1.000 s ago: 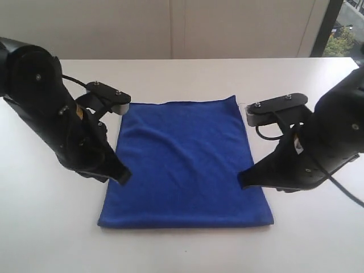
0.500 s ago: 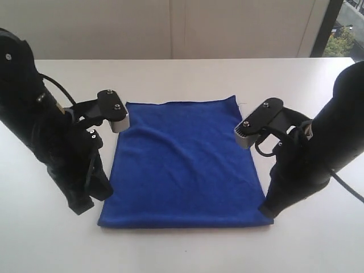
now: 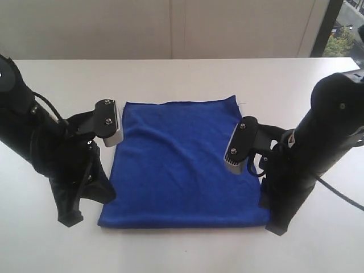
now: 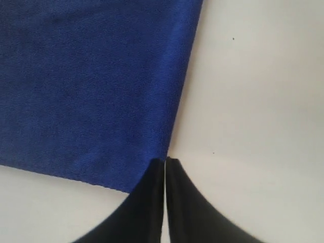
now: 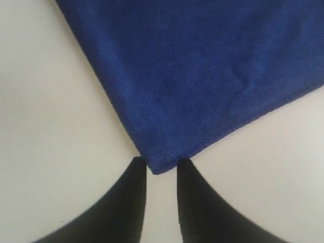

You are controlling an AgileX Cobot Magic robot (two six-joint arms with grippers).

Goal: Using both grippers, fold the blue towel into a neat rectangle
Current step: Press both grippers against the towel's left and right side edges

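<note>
I have the blue towel (image 3: 182,165) lying flat in the middle of the white table (image 3: 182,74). On the exterior camera its longer axis runs 12 to 6. Both arms stand at the near hem, the left gripper (image 4: 165,161) at the towel's 7 o'clock corner and the right gripper (image 5: 162,164) at its 5 o'clock corner. Each is about equally close to its own corner.

On the left wrist camera the jaws are pressed together with only a hairline between them. Their tips are at the corner's edge, and I can't tell whether any cloth is caught. On the right the jaws are spread, with the corner's tip right at the gap.

My read is that the fold carries 6 toward 12, so each corner needs a firm pinch first.
</note>
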